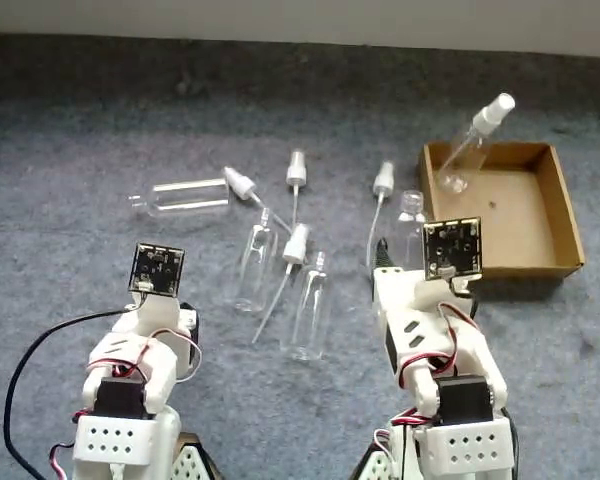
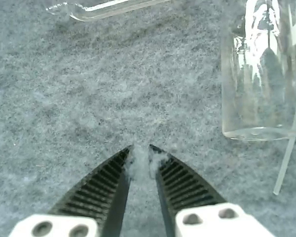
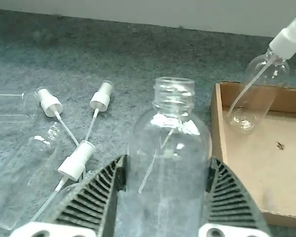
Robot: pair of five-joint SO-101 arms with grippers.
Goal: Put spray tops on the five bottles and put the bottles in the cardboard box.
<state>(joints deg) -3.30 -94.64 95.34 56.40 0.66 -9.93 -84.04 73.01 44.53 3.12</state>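
- Step in hand, as I read it: capping the second bottle. My right gripper (image 3: 166,163) has its fingers clamped on either side of an upright clear plastic bottle with an open threaded neck (image 3: 170,128). It stands just beside the shallow brown cardboard box (image 1: 525,268).
- Done: one clear bottle fitted with a white spray top (image 1: 472,148) leans in the box's far corner.
- My left gripper (image 2: 140,148) sits low over the grey carpet (image 2: 64,89), fingers almost together on nothing.
- Waiting on the carpet: four loose white spray tops with long dip tubes (image 1: 296,170) and three uncapped clear bottles lying flat (image 1: 308,305).
- Next move, in my judgement: the left gripper must open, take a spray top by its head, feed the dip tube down the held neck and seat it.
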